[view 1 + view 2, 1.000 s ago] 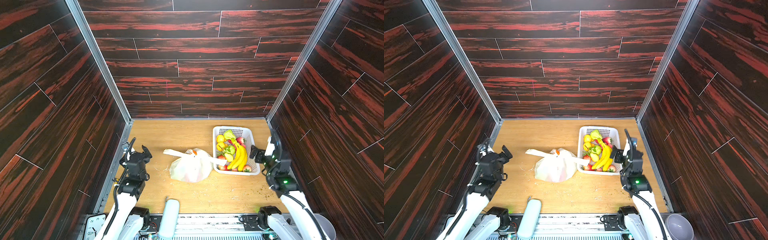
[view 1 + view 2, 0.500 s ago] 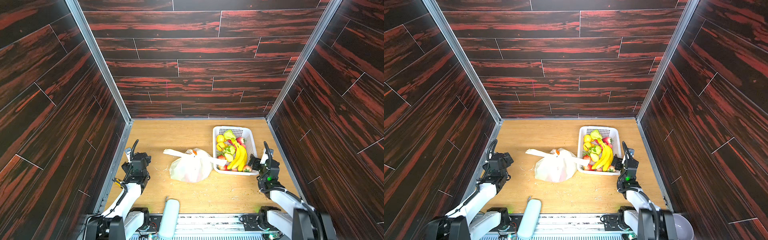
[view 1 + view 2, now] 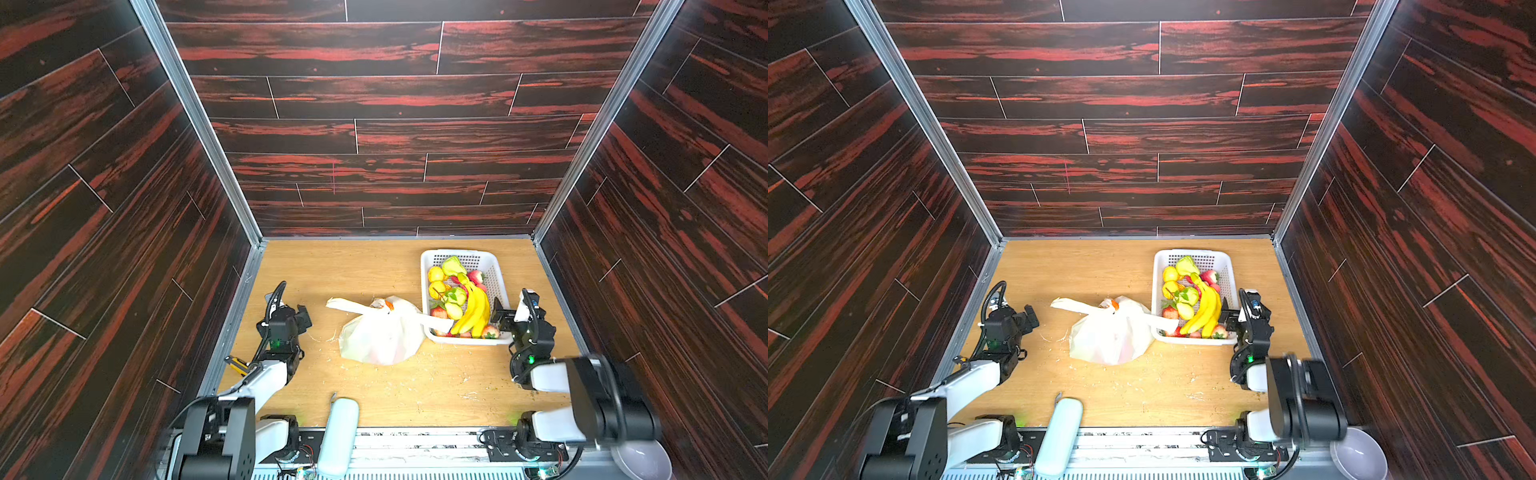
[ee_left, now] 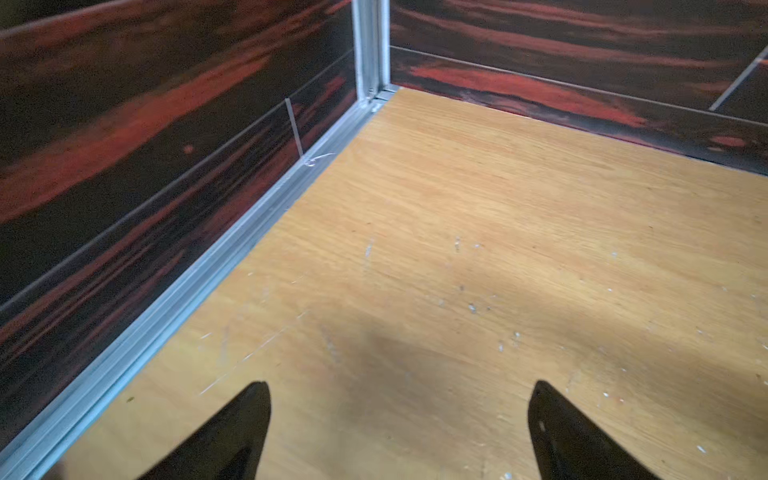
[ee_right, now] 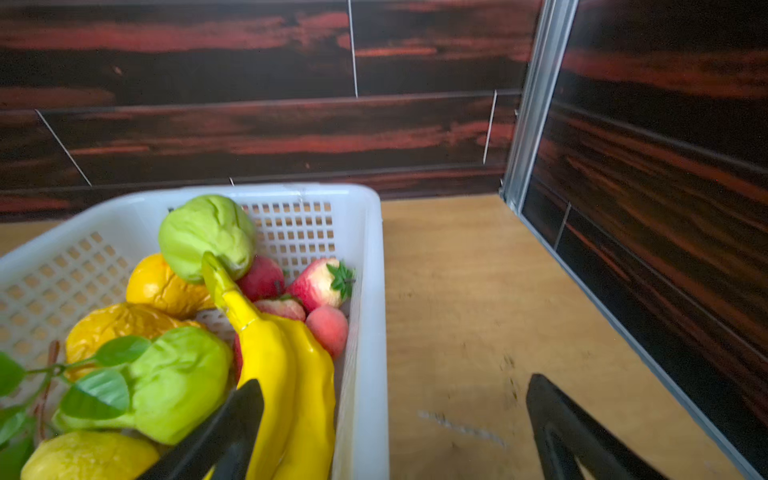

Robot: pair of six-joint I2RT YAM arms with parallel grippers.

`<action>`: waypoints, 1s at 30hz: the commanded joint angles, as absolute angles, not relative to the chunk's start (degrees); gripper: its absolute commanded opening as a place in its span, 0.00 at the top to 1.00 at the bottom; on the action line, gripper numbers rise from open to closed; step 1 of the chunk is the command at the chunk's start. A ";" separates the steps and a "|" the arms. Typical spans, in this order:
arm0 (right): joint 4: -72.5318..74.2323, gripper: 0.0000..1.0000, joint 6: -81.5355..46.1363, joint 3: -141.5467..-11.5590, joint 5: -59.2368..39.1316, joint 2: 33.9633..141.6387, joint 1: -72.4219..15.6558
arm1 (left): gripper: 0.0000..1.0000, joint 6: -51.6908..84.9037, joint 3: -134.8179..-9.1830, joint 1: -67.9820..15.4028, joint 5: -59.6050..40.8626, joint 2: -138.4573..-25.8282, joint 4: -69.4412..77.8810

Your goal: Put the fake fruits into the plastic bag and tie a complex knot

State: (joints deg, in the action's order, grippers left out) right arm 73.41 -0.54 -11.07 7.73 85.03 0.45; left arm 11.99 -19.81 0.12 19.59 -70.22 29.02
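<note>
The plastic bag (image 3: pixel 380 334) (image 3: pixel 1111 332) lies crumpled mid-table, one handle stretched left and the other reaching the white basket (image 3: pixel 463 254) (image 3: pixel 1196 252). The basket holds the fake fruits: a banana bunch (image 3: pixel 473 311) (image 5: pixel 286 365), green pears (image 5: pixel 205 235), lemons (image 5: pixel 160 286) and strawberries (image 5: pixel 322 282). My left gripper (image 3: pixel 289 309) (image 4: pixel 399 415) stands open over bare table, left of the bag. My right gripper (image 3: pixel 515 309) (image 5: pixel 395 415) stands open and straddles the basket's right wall, one finger over the bananas.
Dark wood-patterned walls close in the left, right and back. A pale cylinder (image 3: pixel 338 432) lies at the front edge and a grey bowl (image 3: pixel 640 457) at the front right corner. A yellow-black tool (image 3: pixel 237 365) lies by the left rail. White scraps dot the table.
Both arms have folded down toward the front rail, bringing the grippers lower. Both grippers stay open. The bag has not moved, but the basket with its fruits has shifted slightly left and back.
</note>
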 commanded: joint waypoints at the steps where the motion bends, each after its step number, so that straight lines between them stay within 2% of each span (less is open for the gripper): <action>1: 79.40 0.01 0.62 -10.92 6.32 90.27 0.55 | 0.01 9.48 -19.92 0.53 16.67 -72.35 36.68; 8: 64.09 0.01 -2.80 -17.75 4.50 89.15 3.37 | 0.01 5.58 -22.16 0.70 13.51 -78.42 42.02; 14: 63.61 0.01 -3.95 -18.25 2.43 89.36 5.03 | 0.01 5.43 -20.35 1.22 13.81 -90.46 59.36; 15: 63.70 0.01 -3.90 -18.22 2.35 89.33 5.02 | 0.01 5.59 -20.74 1.31 13.94 -90.63 59.02; 18: 63.58 0.01 -3.89 -18.24 2.45 89.35 5.00 | 0.01 5.67 -25.12 1.49 12.81 -87.81 44.44; 20: 63.81 0.01 -3.87 -18.11 2.48 89.19 4.99 | 0.01 6.15 -24.17 1.58 13.21 -88.68 47.98; 30: 63.99 0.01 -3.66 -18.00 2.54 89.21 4.94 | 0.01 5.71 -24.61 1.58 13.10 -87.97 45.90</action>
State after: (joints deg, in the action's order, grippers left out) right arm 65.93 -3.44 -18.00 3.14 88.09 4.95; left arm 6.39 -23.70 1.17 13.45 -89.56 46.52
